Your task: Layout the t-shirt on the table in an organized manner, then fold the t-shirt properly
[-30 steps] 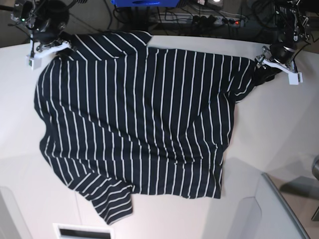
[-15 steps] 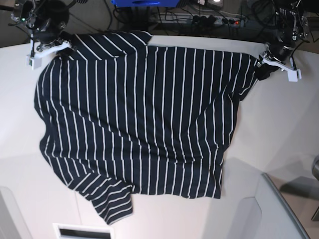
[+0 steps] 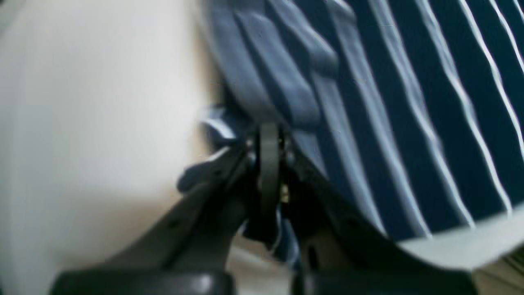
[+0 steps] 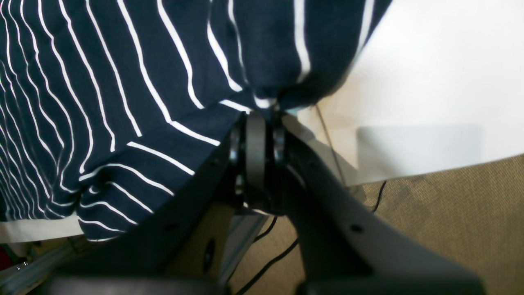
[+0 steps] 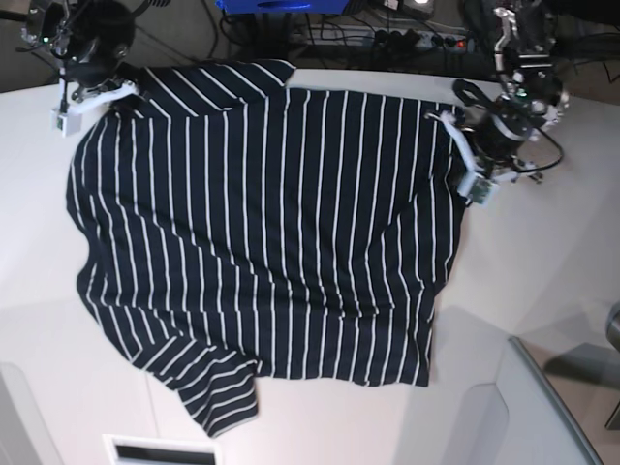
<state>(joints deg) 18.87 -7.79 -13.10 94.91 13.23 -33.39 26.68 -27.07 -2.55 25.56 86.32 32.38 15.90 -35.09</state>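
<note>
Both tools clamped on t-shirt (image 5: 271,232) far corners: left tool (image 5: 463,160), right tool (image 5: 124,89). Fold left tool's corner inward, hold right tool still, keep hem taut on table (image 5: 542,262).

Bright, even light; the left wrist view is heavily motion-blurred, the other two views sharp.

**Striped t-shirt, spread on counter**

T-shirt (image 5: 266,232): dark navy, thin white stripes, laid nearly flat on white counter (image 5: 542,252). Left end effector (image 5: 463,155) at far right edge of fabric; right end effector (image 5: 121,89) at far left corner. Cables behind.
</note>
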